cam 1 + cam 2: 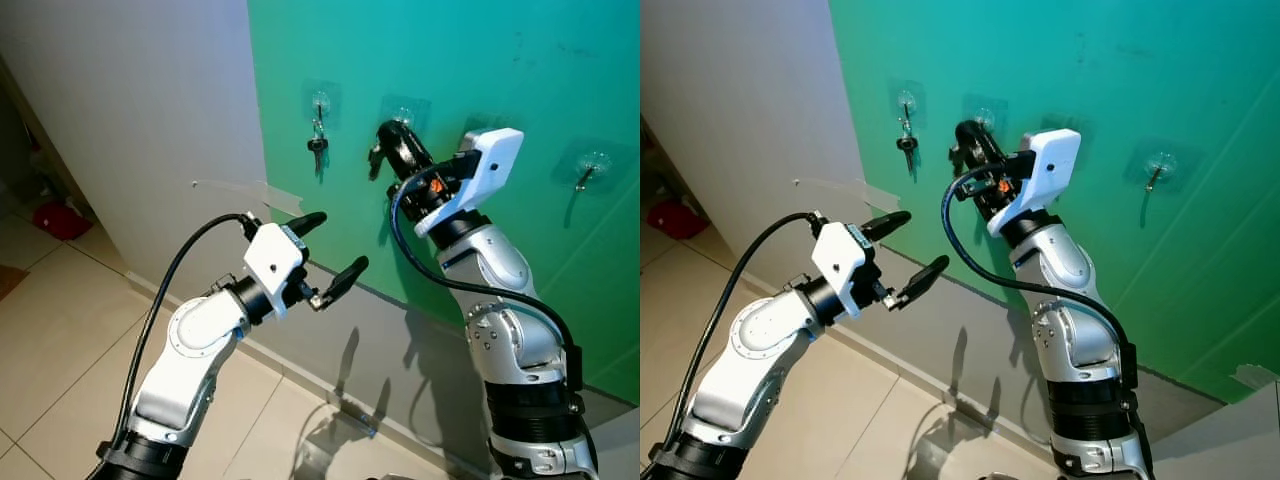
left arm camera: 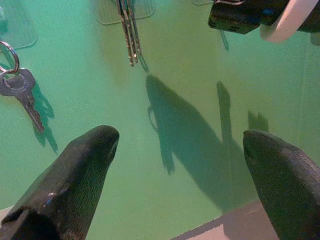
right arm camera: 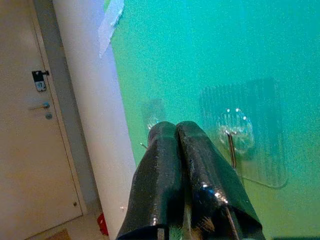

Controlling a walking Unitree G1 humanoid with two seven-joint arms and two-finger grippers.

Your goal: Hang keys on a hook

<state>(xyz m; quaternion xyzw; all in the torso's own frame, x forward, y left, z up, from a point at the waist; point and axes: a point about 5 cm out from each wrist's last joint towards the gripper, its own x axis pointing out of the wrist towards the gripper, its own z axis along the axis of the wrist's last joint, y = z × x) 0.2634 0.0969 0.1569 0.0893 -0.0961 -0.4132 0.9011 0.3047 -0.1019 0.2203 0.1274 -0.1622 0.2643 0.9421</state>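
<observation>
1. The right gripper [image 1: 392, 140], fingers pressed together, sits at the second hook [image 3: 231, 145] on the green wall [image 1: 560, 60].
2. Whether it pinches keys cannot be told; its fingers hide that spot.
3. One key [image 1: 317, 146] hangs on the hook at 9 o'clock from that gripper.
4. The left gripper [image 1: 330, 250], fingers spread wide and empty, hovers at 7 o'clock of it.
5. Another hook [image 1: 590, 165] is at 3 o'clock.
</observation>
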